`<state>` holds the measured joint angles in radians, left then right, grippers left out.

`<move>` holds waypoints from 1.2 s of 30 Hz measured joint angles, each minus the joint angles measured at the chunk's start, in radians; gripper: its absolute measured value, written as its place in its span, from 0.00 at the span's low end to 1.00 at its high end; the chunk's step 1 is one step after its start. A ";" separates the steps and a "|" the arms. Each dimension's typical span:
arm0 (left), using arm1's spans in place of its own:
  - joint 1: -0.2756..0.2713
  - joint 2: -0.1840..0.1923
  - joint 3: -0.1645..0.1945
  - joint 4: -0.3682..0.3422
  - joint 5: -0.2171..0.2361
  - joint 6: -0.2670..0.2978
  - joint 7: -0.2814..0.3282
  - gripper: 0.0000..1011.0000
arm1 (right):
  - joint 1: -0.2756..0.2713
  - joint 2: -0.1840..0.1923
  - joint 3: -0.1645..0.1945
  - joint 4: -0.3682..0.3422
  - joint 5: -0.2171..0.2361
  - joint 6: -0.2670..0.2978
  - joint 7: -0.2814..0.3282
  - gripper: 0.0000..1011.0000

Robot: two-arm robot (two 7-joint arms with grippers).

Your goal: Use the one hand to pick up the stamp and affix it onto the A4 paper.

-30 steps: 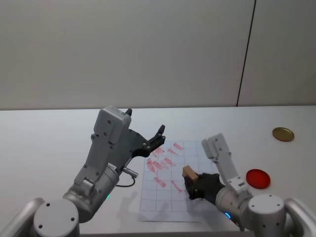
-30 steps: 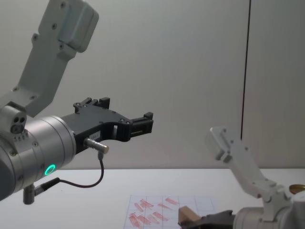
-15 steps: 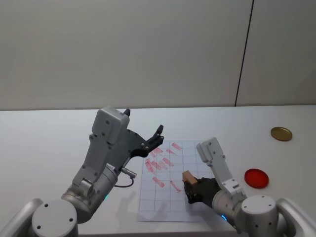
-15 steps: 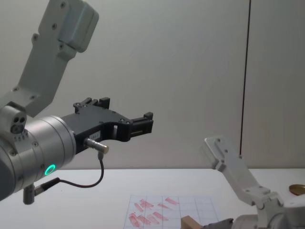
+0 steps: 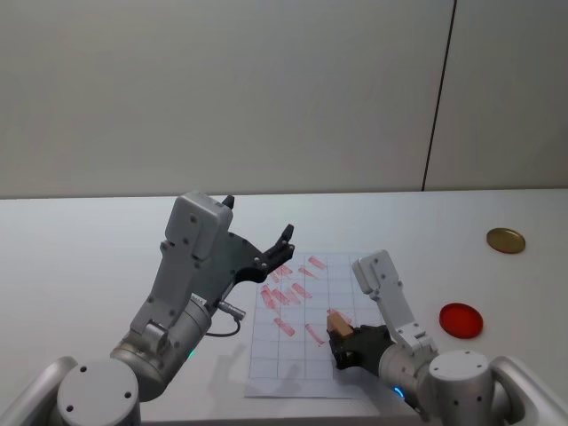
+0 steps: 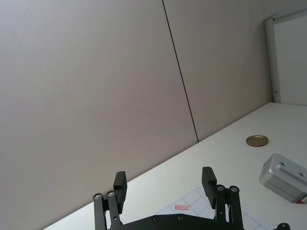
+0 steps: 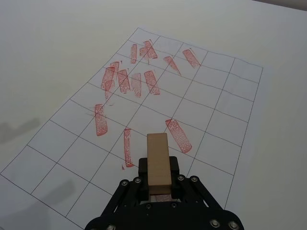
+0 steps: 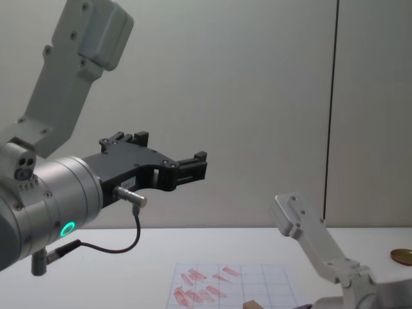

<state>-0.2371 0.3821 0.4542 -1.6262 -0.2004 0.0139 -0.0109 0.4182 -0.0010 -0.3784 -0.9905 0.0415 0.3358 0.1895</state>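
Stamp [image 7: 158,155] clamped in the right gripper [image 7: 158,179] over the A4 paper [image 7: 211,110].
Its long axis runs from the closed jaws toward the paper's far edge, lower than half a second ago. Left gripper [image 6: 164,184] hangs wide open, raised near the paper's far-left corner.

From here the stamp [image 7: 158,163] reads as bare pale wood, smooth and matt. The A4 paper [image 7: 211,96] is matt white paper carrying dull red ink. The right gripper [image 7: 158,178] looks like matt black plastic with small shiny screw heads. The table [image 5: 89,248] is smooth matt white. The round disc [image 5: 506,240] has a golden metallic sheen, and the left wrist housing [image 8: 58,199] is satin silver metal.
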 joint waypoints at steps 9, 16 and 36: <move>0.000 0.000 0.000 0.000 0.000 0.000 0.000 0.98 | 0.014 -0.008 0.003 0.041 0.009 -0.019 0.005 0.22; 0.000 0.000 0.000 0.000 0.000 0.000 0.000 0.98 | 0.017 -0.009 0.006 0.058 0.013 -0.030 0.008 0.22; 0.000 0.000 0.000 0.000 0.000 0.000 0.000 0.98 | 0.012 -0.006 0.012 0.070 0.019 -0.054 0.005 0.22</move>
<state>-0.2371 0.3821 0.4542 -1.6262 -0.2004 0.0139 -0.0109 0.4302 -0.0068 -0.3665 -0.9202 0.0606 0.2813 0.1948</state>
